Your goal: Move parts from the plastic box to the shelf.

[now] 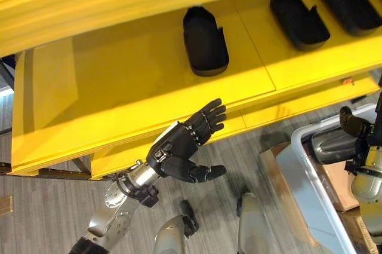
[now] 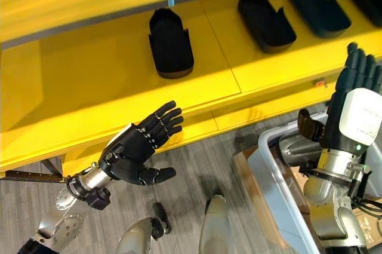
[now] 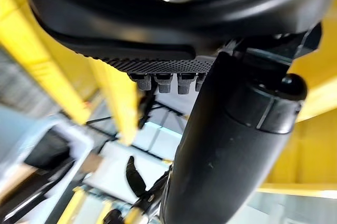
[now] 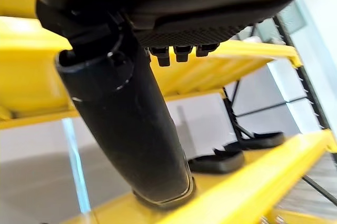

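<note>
Resting on yellow shelf (image 2: 107, 80), four black parts (image 2: 171, 42), both robot hands empty

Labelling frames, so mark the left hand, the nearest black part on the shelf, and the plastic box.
left hand (image 1: 179, 146), left eye view, palm.
black part (image 1: 205, 42), left eye view, middle.
plastic box (image 2: 270, 164), right eye view, rim.

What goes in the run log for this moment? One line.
left hand: open, empty, below shelf | right hand: open, empty, over box | parts: on shelf
</note>
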